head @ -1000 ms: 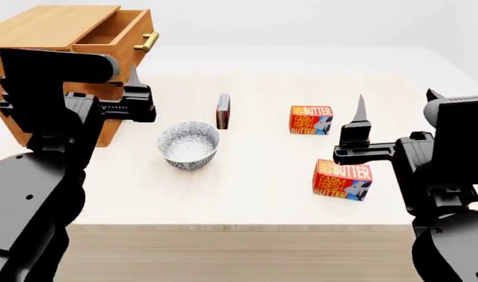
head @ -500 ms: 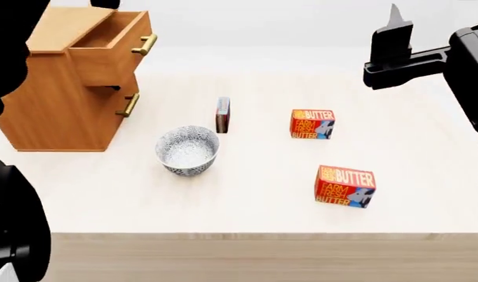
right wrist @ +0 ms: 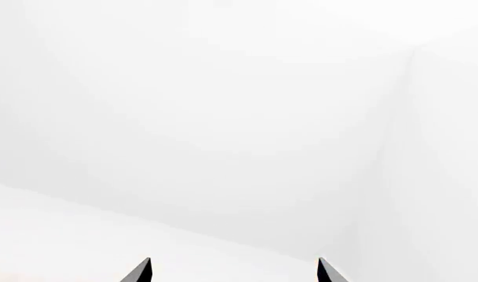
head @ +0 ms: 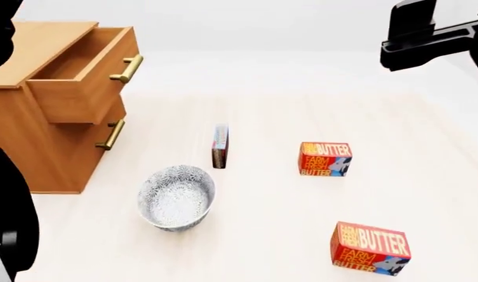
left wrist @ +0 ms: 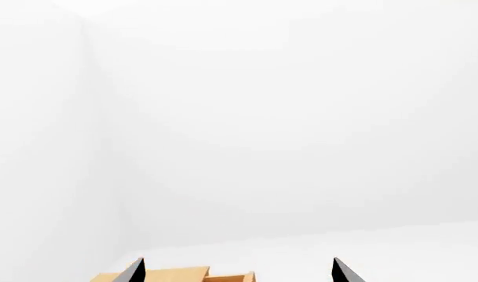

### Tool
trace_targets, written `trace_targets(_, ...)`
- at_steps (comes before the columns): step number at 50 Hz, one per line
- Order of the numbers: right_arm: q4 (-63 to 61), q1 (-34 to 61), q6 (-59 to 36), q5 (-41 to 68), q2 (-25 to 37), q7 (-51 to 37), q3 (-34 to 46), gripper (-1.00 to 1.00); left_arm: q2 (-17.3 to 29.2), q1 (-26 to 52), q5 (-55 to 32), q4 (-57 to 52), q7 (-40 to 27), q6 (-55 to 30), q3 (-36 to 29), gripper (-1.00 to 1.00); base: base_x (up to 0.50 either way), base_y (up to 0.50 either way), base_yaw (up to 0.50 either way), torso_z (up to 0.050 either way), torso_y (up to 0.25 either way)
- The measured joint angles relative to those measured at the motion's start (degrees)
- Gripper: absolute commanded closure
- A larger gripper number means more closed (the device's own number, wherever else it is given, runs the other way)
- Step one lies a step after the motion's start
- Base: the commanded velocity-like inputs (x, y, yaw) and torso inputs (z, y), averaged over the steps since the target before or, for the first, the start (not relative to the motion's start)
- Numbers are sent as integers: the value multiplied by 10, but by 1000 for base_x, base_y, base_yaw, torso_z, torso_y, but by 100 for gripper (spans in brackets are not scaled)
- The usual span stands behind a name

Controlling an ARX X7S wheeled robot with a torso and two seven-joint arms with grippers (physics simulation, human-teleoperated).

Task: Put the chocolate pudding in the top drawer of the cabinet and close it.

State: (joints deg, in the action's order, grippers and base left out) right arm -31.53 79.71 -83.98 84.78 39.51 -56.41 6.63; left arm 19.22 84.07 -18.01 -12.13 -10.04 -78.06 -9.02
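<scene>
The chocolate pudding [head: 220,146], a thin blue, red and brown box, stands on edge on the table to the right of the cabinet [head: 34,147]. The top drawer [head: 78,73] is pulled open, its brass handle [head: 126,69] faces the table, and it looks empty. My left gripper [left wrist: 239,273] is open and empty, held high, with the cabinet's top just showing [left wrist: 156,276] between its fingertips. My right gripper [right wrist: 234,273] is open and empty, facing a white wall. In the head view my right arm [head: 427,29] shows, raised at the top right, far from the pudding.
A patterned white bowl [head: 176,197] sits in front of the pudding. Two Farm Fresh Butter boxes stand to the right, one mid-table [head: 325,158] and one nearer [head: 370,247]. The lower drawer's handle [head: 111,134] is below the open drawer. My left arm [head: 3,223] fills the left edge.
Both arms have risen: the right gripper's fingers have left the head view's top edge, the left arm sits at its edge. The head view has shifted, showing cabinet and objects larger and lower.
</scene>
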Motion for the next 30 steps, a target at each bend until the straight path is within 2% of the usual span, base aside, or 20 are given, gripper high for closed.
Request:
trace_targets(27, 4, 1, 27, 3, 24, 4, 18, -100, 1, -1, -5, 8, -1, 6, -6, -100, 499, 0, 0, 0, 1)
trace_targets(30, 4, 0, 30, 1, 26, 5, 19, -100, 1, -1, -5, 11, -2, 6, -6, -100, 0, 0, 0, 0, 0)
